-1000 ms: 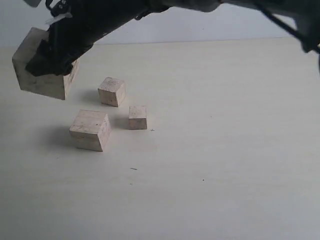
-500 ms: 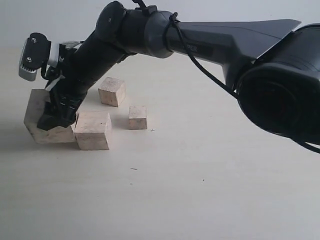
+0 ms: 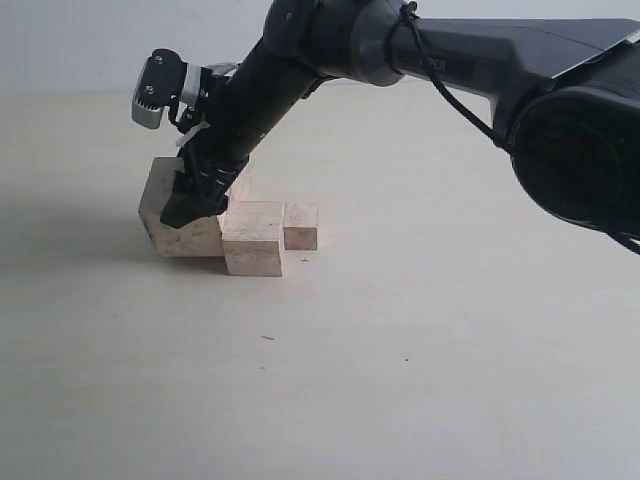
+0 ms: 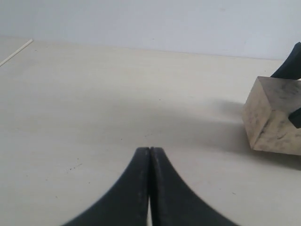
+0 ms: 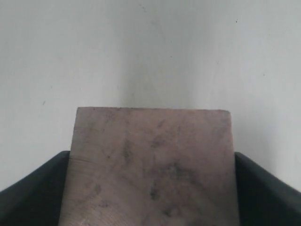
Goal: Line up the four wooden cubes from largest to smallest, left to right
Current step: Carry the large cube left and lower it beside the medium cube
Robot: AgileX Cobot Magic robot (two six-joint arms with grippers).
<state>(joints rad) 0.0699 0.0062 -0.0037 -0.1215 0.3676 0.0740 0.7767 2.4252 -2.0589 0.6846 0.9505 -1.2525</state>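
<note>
My right gripper (image 3: 196,203) is shut on the largest wooden cube (image 3: 165,218), which is tilted and low over the table, touching the left side of the second-largest cube (image 3: 252,238). The smallest cube (image 3: 301,226) sits just right of that one. A fourth cube (image 3: 243,186) peeks out behind the right arm, mostly hidden. In the right wrist view the held cube (image 5: 153,160) fills the span between the dark fingers (image 5: 33,188). The left wrist view shows the same cube (image 4: 275,117) off to the side, and my left gripper (image 4: 149,150) shut and empty above bare table.
The right arm (image 3: 420,50) reaches across from the upper right over the cubes. Its big dark housing (image 3: 585,150) fills the right edge of the exterior view. The pale table (image 3: 400,360) runs on in front and to the right.
The right gripper has brought the largest cube down and to the right, against the second-largest cube. The second-largest and smallest cubes now sit further right in the view.
</note>
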